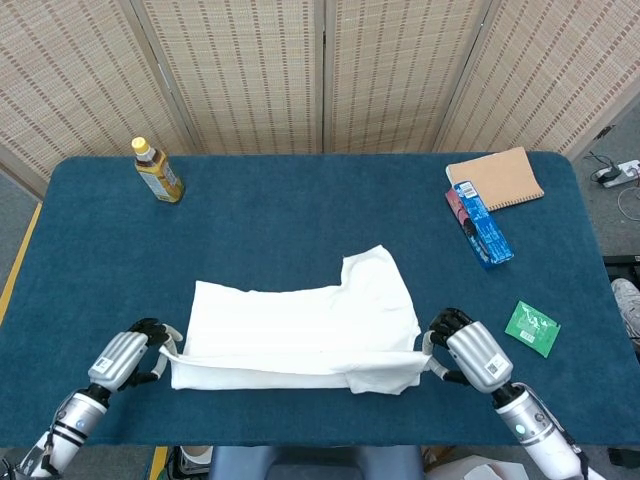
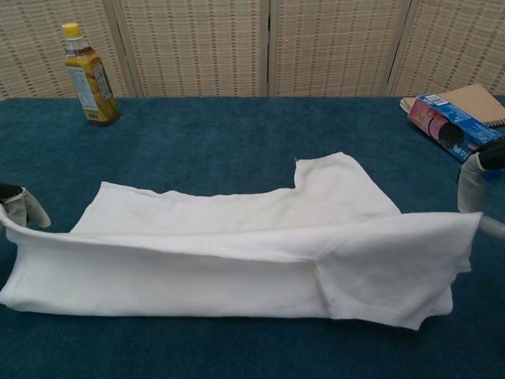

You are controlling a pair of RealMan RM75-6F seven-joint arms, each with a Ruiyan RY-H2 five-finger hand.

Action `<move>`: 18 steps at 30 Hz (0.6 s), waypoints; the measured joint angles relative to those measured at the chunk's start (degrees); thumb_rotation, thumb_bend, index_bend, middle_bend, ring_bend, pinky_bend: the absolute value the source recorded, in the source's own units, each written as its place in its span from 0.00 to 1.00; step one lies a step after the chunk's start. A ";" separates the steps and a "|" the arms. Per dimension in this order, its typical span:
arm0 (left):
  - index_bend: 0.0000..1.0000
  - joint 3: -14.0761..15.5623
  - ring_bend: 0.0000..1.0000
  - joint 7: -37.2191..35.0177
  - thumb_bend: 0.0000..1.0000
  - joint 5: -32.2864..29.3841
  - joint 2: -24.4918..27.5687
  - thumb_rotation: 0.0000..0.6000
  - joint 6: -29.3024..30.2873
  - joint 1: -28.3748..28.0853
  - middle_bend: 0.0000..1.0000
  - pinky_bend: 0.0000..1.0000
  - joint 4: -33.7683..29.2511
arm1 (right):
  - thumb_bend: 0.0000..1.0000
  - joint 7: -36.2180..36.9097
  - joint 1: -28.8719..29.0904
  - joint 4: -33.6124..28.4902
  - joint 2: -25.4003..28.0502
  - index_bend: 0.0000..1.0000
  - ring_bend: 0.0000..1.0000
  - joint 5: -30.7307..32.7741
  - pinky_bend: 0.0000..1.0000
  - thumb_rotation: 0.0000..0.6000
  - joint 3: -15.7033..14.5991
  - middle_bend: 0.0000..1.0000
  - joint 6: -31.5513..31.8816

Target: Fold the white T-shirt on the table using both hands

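The white T-shirt (image 1: pixel 300 325) (image 2: pixel 237 260) lies on the blue table (image 1: pixel 300 220), its near edge lifted off the cloth and carried over the rest. My left hand (image 1: pixel 128 354) grips the shirt's near-left corner; in the chest view only fingertips (image 2: pixel 20 207) of my left hand (image 2: pixel 14 201) show at the left edge. My right hand (image 1: pixel 466 353) grips the near-right corner, and my right hand (image 2: pixel 477 178) peeks in at the right edge of the chest view. The raised edge stretches taut between both hands. One sleeve (image 1: pixel 372 270) lies flat toward the back.
A yellow-capped tea bottle (image 1: pixel 157 171) (image 2: pixel 88 76) stands at the back left. A brown notebook (image 1: pixel 496 179) and a blue box (image 1: pixel 482 223) (image 2: pixel 458 135) lie at the back right. A green packet (image 1: pixel 531 328) lies right of my right hand.
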 measured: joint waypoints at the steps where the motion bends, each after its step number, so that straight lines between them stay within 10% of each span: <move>1: 0.77 -0.50 0.30 0.39 0.62 -0.59 -0.40 1.00 -0.74 -0.57 0.34 0.12 0.46 | 0.54 -0.51 0.31 0.42 -0.56 0.86 0.33 0.52 0.23 1.00 0.58 0.53 -0.63; 18: 0.77 -7.02 0.30 6.02 0.62 -10.26 -6.16 1.00 -13.01 -9.66 0.34 0.12 7.83 | 0.54 -6.87 3.17 2.05 -4.11 0.86 0.33 7.29 0.22 1.00 5.59 0.52 -6.41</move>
